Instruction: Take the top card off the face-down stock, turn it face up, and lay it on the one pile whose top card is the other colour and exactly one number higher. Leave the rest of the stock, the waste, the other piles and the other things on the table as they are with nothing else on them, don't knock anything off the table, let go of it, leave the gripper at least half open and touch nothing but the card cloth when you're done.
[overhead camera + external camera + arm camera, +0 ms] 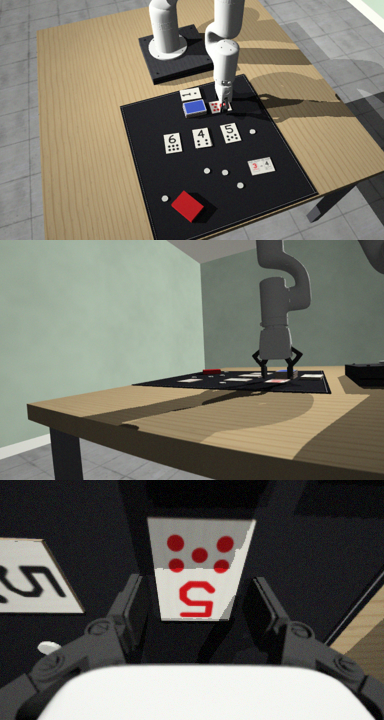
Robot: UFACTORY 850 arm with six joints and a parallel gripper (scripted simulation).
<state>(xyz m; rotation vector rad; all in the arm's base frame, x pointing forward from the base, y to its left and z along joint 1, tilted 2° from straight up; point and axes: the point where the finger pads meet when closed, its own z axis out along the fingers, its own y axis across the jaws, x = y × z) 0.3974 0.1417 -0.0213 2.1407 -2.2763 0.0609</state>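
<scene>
The black two-fingered gripper [224,106] [277,376] [196,591] hovered, jaws wide apart, above a white, face-up red-five card [215,107] [276,381] [195,575] on black cloth [152,169] [169,381] [95,510].

Red-pip card [212,107] [276,381] [199,570]: 5
Left pile [172,143]: 6
Middle pile [202,138]: 4
Right pile [230,133]: 5
Card beside blue stock [190,94]: 1
Sign [261,166]: red 3, black 4; small print unreadable

Kind of place not certain, lab-like robot room at best: white arm [226,63] [273,300] was bolted via black base plate [158,76] [363,375] to wooden table [84,113] [169,409], dark legs, grey tile floor [16,141] [118,466], plain green walls [99,310], pale skirting; black card cloth [175,175] [169,381] [50,510] with cards looked like a game test setup
</scene>
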